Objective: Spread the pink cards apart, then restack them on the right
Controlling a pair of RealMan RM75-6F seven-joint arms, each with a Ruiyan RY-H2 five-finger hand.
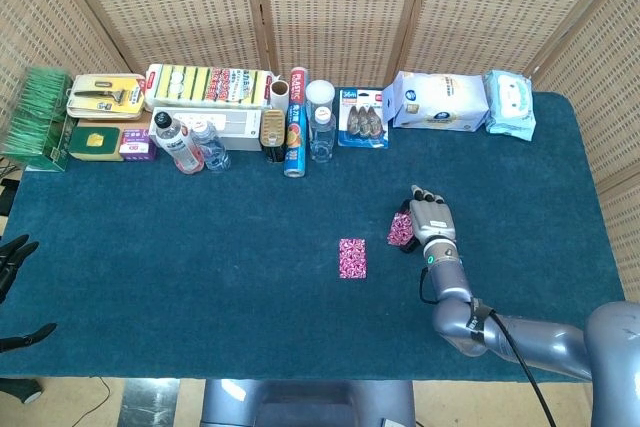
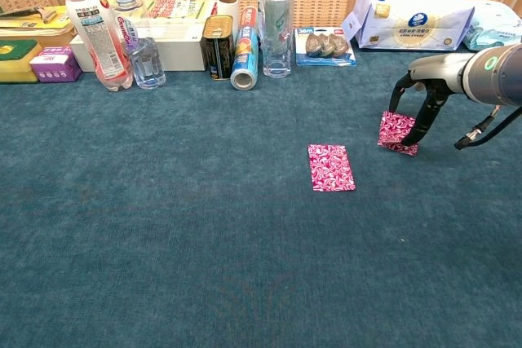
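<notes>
Table covered in dark teal cloth. One pink card lies flat near the middle of the table, face patterned in pink and white, nothing touching it. A second pink card sits just to the right of the first and a little nearer the far edge, tilted up off the cloth, with its lower edge down at the cloth or very close to it. The right hand reaches in from the near right corner, and its fingers point down and pinch this tilted card by its right side; the chest view shows the fingertips against the card's edge. The two cards are apart, with bare cloth between them. The left hand shows only at the left edge of the table in the head view, dark fingers spread and holding nothing; it is out of the chest view. Along the far edge runs a row of goods: a green box at the far left corner, a pack of sponges, two small bottles, a clear bottle, a roll of plastic wrap, a white pack of wipes, and a pale blue pack toward the far right corner.
</notes>
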